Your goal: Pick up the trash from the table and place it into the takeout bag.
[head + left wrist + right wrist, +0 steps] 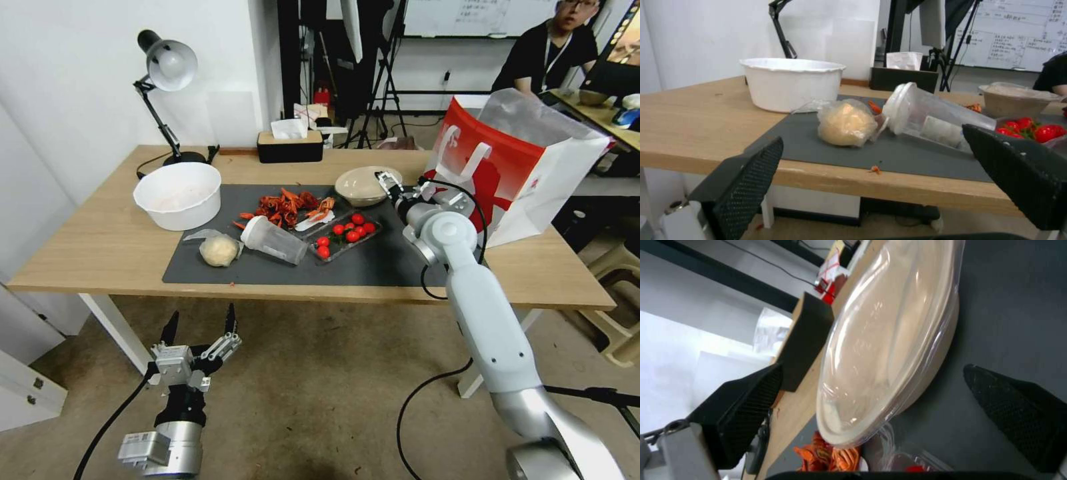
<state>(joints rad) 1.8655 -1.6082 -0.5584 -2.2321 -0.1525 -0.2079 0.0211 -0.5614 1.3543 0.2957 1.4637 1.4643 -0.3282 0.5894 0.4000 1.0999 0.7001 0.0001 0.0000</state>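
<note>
On dark mat, beige bowl [367, 185] w/ clear domed lid sits upright; right gripper [393, 185] spread wide around its rim, not touching; left gripper [200, 328] spread, empty, in front of table [87, 247]

Takeout bag [533, 180] base hidden behind right arm; whiteboard writing illegible.
</note>
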